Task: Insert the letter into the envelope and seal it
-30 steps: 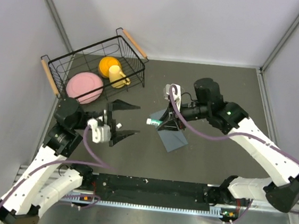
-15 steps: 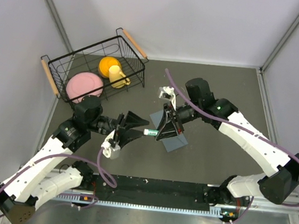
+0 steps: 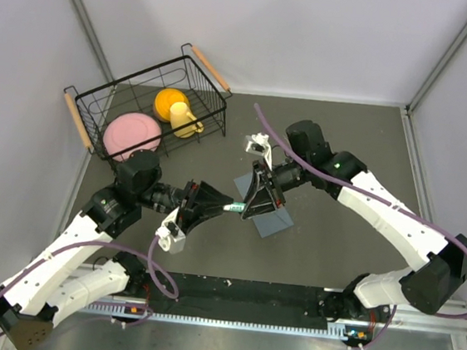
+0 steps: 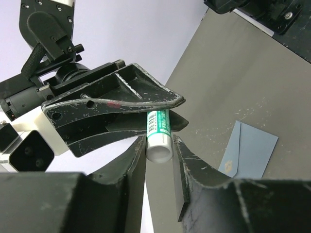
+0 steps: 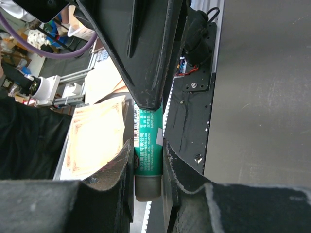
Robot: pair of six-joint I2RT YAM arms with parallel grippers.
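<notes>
Heads up: your right fingers (image 5: 125, 162) are clamped on the glue stick (image 5: 147, 141), holding it in the air just left of the envelope (image 3: 277, 221), which lies flat on the bench (image 3: 345, 145). Your left fingers (image 4: 138, 162) sit tight either side of the stick's white end. Touching or a hair off, I can't tell. Only the left wrist view shows the envelope's gold spot (image 4: 232, 167). I can't make out the letter; there are other papers past the bench's near edge. The right wrist view shows their printed border; the top view catches just a corner.
</notes>
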